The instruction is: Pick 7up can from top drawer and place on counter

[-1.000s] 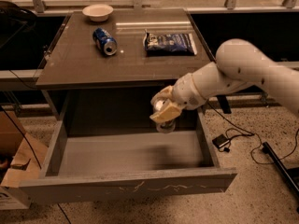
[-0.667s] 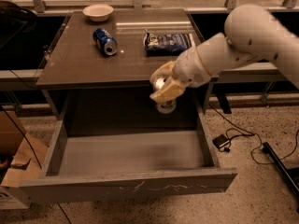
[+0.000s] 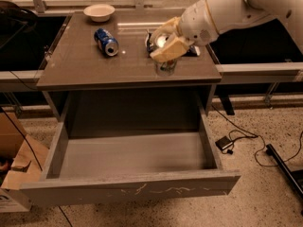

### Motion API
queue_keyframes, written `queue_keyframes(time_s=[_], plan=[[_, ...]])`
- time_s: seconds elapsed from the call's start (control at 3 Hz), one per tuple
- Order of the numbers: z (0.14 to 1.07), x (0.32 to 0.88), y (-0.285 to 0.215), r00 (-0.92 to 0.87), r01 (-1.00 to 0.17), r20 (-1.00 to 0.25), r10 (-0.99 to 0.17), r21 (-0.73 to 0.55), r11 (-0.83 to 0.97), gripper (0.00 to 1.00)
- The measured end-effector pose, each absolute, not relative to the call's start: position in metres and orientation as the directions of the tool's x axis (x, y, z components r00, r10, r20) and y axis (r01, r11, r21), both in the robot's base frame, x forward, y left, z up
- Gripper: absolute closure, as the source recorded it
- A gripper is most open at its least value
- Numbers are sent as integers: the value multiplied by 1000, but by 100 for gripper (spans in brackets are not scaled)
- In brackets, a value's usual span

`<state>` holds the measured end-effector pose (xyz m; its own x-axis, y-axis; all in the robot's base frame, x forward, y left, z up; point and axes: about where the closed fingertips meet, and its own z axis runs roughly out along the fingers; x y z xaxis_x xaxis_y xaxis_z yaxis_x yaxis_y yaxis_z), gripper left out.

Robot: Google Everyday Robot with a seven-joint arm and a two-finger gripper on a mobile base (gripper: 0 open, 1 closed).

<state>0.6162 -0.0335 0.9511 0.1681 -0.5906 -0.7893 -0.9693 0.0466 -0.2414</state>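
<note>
My gripper (image 3: 166,46) is over the right part of the counter (image 3: 90,60), shut on the 7up can (image 3: 166,66). The can is upright; only its lower part with the pale green and white label shows below the tan fingers (image 3: 171,48). It hangs just above or on the counter top near the front edge; I cannot tell if it touches. The top drawer (image 3: 128,188) is pulled fully open below the counter, and its grey floor holds nothing I can see.
A blue can (image 3: 106,41) lies on its side on the counter's left half. A white bowl (image 3: 99,12) stands at the back left. A dark snack bag (image 3: 151,41) is mostly hidden behind the gripper. Cardboard box (image 3: 14,174) on floor left; cables (image 3: 236,141) right.
The gripper has lifted the 7up can up out of the drawer space and carried it back over the counter's right front part.
</note>
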Motion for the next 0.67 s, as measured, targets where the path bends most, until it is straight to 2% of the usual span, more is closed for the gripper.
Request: queue_keyframes(time_s=[0.67], plan=[[984,675,-35,132,-960,-832,-540,-243,140,100]])
